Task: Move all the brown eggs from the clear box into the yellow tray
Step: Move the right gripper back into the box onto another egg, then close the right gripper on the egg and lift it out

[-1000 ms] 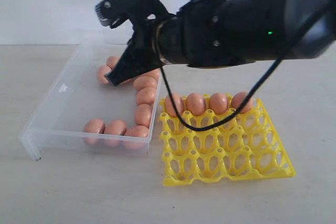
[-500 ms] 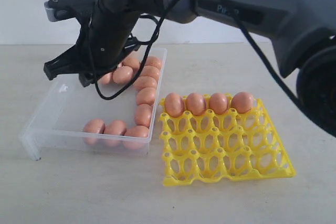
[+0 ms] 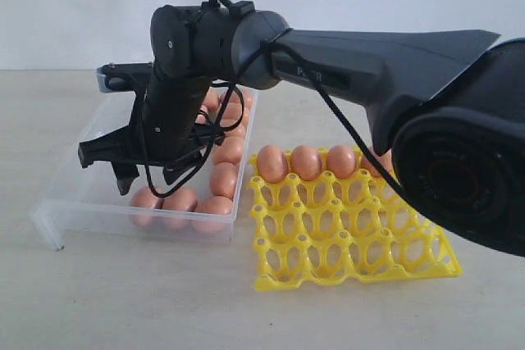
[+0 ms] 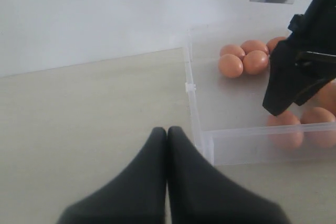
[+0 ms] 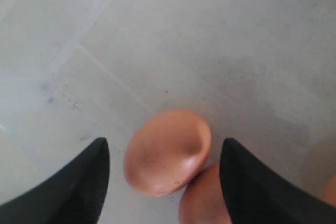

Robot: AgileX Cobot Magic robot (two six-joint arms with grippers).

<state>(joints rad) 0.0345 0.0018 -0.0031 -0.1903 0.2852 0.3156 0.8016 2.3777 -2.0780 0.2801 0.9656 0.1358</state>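
Observation:
The clear box [image 3: 75, 161] lies on the left and holds several brown eggs [image 3: 223, 179] along its right side and front wall. The yellow tray [image 3: 353, 245] beside it carries several eggs [image 3: 306, 161] in its back row. My right gripper [image 3: 148, 183] reaches across into the box and stands open just above the front-left egg [image 3: 148, 199]. Seen from the right wrist, that egg [image 5: 167, 150] lies between the open fingers, untouched, with a second egg [image 5: 202, 203] against it. My left gripper [image 4: 168, 132] is shut and empty over the table outside the box's corner [image 4: 206, 148].
The right arm's thick black body [image 3: 369, 63] and its cable [image 3: 205, 133] hang over the box and the tray's back row. More eggs [image 4: 243, 61] sit in a cluster at the box's far end. Bare table surrounds both containers.
The right arm has swung left from near the tray and come down into the box's front-left part. Its jaws have gone from shut to partly open.

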